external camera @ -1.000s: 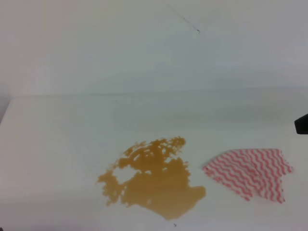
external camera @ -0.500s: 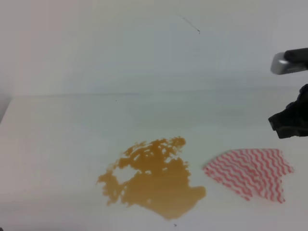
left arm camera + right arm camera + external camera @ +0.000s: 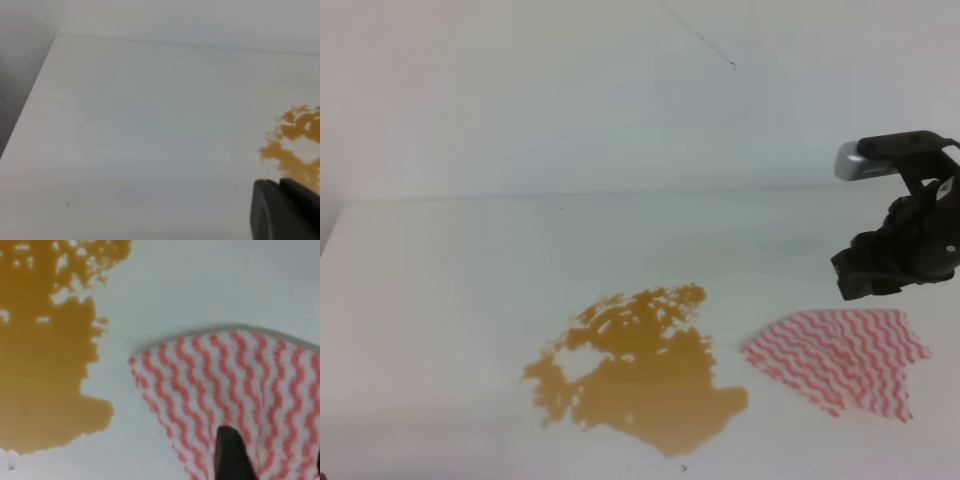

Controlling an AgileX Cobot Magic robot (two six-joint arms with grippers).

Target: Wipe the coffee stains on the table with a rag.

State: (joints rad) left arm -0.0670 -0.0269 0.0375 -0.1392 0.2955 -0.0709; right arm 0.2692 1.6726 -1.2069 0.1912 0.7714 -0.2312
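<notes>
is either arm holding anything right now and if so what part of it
Nothing is held. The right end effector hangs above the rag, which lies flat on the table.

Cut off and unclear at the frame edges

The right gripper [image 3: 865, 285] ran off the high view's right edge, its jaws unreadable. In the wrist views, the rag [image 3: 235, 390] and the coffee stains [image 3: 295, 145] were cropped; the left gripper [image 3: 285, 210] was a dark corner sliver.
</notes>
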